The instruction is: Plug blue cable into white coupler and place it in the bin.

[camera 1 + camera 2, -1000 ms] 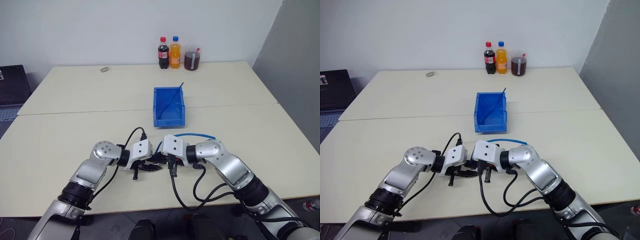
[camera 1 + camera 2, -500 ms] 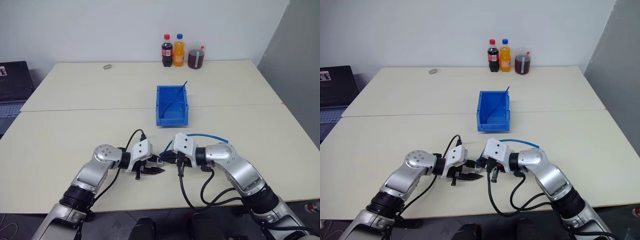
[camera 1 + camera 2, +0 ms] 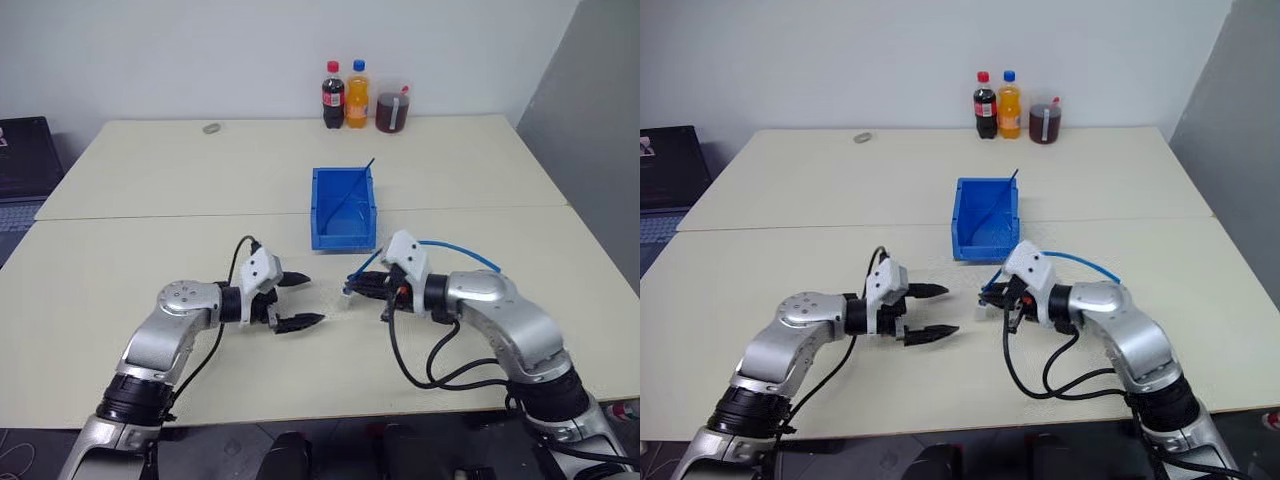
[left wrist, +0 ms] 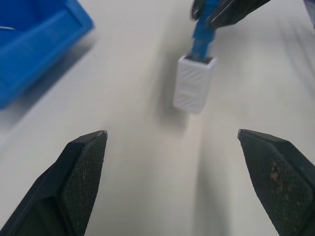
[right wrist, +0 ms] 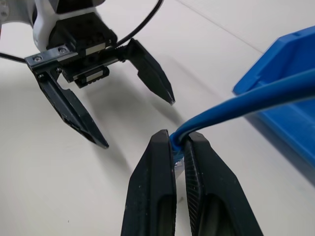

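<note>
Both arms reach in over the table's near half, on the near side of the bin [image 3: 341, 210]. The left gripper [image 3: 296, 301] has its black fingers spread wide, pointing across at the right gripper [image 3: 357, 288], whose fingers are pinched together on the blue cable [image 5: 236, 103].

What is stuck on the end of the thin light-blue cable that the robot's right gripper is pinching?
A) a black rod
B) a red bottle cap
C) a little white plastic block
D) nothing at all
C: the left wrist view shows the small white boxy plastic coupler hanging on the plug end of the thin light-blue cable, which the right gripper pinches.
</note>
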